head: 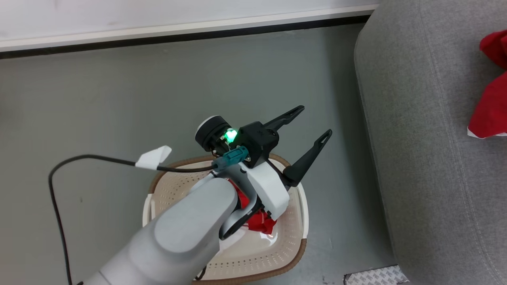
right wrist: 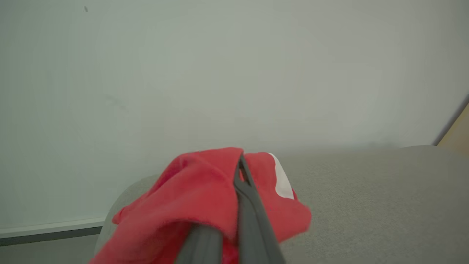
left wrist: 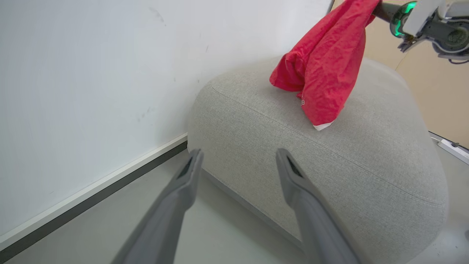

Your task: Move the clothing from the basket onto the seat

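The cream basket [head: 295,253] with a brown rim stands on the floor under my left forearm. A red piece of clothing [head: 262,224] lies inside it, partly hidden by the arm. My left gripper [head: 316,120] is open and holds nothing, above the basket's far edge, its fingers pointing towards the grey seat [head: 427,158]; from its wrist, the left gripper [left wrist: 238,156] faces the seat [left wrist: 329,168]. My right gripper [right wrist: 240,163] is shut on another red garment [right wrist: 205,190], which hangs over the seat [right wrist: 366,190]. This garment [left wrist: 326,69] reaches down to the seat top; its white hem shows below.
A white wall with a dark skirting line runs behind the grey floor. A black cable [head: 59,174] with a white tag loops above the floor left of the basket. A textured mat [head: 372,277] lies by the seat's base. A white power strip [left wrist: 454,149] lies beyond the seat.
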Robot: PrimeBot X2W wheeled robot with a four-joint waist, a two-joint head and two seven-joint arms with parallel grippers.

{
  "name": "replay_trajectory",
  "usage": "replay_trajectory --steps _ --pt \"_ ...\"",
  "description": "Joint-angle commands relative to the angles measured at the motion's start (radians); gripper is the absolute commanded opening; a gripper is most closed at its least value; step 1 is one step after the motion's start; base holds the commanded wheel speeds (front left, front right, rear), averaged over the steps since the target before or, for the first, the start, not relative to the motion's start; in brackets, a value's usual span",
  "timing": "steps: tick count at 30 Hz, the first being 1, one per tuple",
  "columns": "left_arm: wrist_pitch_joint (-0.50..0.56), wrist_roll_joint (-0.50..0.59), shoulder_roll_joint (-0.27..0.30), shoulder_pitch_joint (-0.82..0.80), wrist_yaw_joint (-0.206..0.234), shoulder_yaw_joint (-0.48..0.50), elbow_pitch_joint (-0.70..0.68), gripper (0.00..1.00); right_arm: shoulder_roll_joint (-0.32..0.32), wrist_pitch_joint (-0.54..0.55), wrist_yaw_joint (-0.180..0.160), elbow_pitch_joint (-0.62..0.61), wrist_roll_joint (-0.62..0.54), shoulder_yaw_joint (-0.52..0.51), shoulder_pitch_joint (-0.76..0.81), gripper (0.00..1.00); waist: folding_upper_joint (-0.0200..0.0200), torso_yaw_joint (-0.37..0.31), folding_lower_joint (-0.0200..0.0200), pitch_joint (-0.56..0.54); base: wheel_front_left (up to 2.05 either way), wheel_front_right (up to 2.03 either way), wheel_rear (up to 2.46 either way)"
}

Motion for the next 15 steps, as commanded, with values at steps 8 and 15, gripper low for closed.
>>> replay_trajectory --steps 8,15 --pt "-0.033 -0.002 -0.001 -0.011 0.007 0.007 0.001 1.0 -0.02 0.057 -0.002 0.149 0.101 0.153 -0.02 0.0 0.0 0.005 -0.0002 -0.005 0.0 0.0 0.0" --pt "-0.044 -0.006 -0.001 -0.011 0.007 0.009 0.008 1.0 -0.039 0.231 -0.002 0.203 0.165 0.286 -0.025 0.07 0.0 0.0 -0.0002 -0.011 0.0 0.0 0.0"
